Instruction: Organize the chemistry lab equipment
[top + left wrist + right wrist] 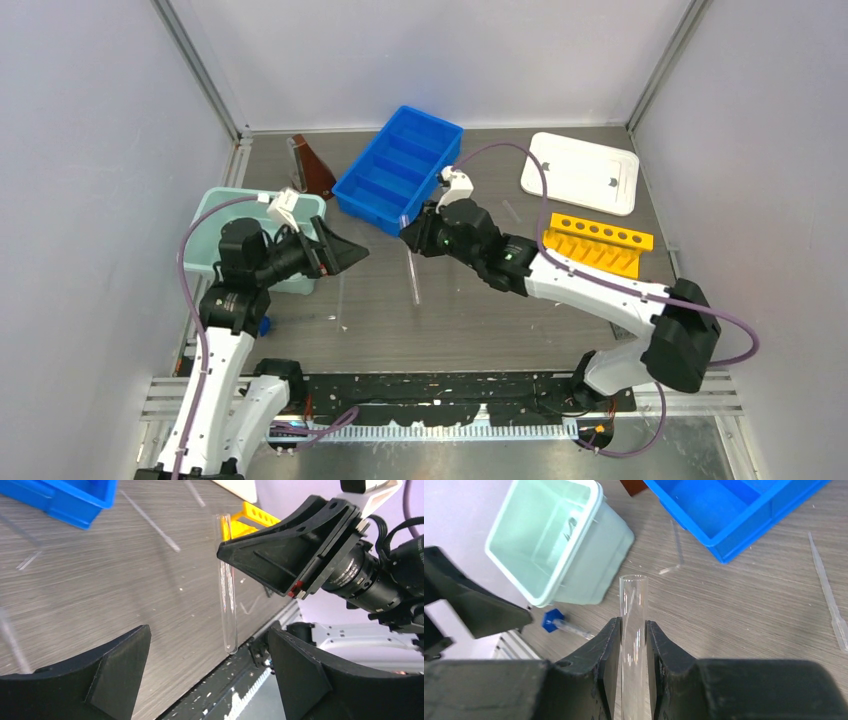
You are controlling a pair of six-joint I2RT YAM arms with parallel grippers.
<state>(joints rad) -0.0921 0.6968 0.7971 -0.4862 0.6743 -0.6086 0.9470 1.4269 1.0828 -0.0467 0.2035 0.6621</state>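
Note:
My right gripper (412, 236) is shut on a clear glass test tube (412, 270) and holds it above the middle of the table. In the right wrist view the tube (634, 595) stands out past the closed fingers (606, 655). My left gripper (355, 250) is open and empty, just left of the tube. In the left wrist view the tube (227, 595) hangs between and beyond my open fingers (120, 655). A blue-capped tube (553, 621) lies on the table near the left arm. The yellow holed rack (597, 243) and white lid (581, 171) are at the right.
A blue divided bin (398, 168) stands at the back centre. A mint green tub (215, 200) is at the left, with a thin metal piece inside (570, 526). A brown item (312, 165) stands behind it. Thin clear rods (677, 540) and a plastic pipette (829, 600) lie on the table.

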